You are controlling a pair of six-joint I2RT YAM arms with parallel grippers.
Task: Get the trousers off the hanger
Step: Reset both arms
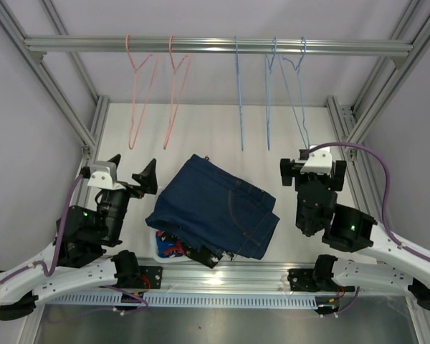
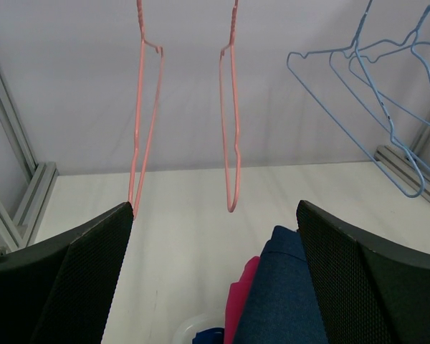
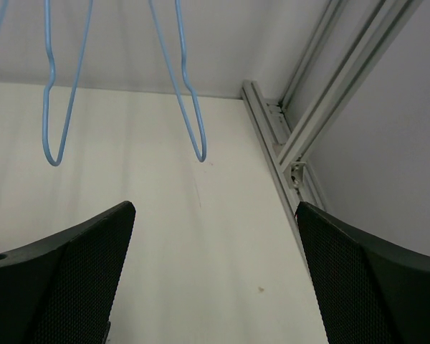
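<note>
Denim trousers (image 1: 215, 208) lie diagonally atop the pile (image 1: 173, 247).
We see left gripper (image 1: 132, 172) and right gripper (image 3: 215, 244) released, flanking it near the table (image 1: 201, 129) front edge.

Even diffuse light, soft shadows, sharp focus, no glare
</note>
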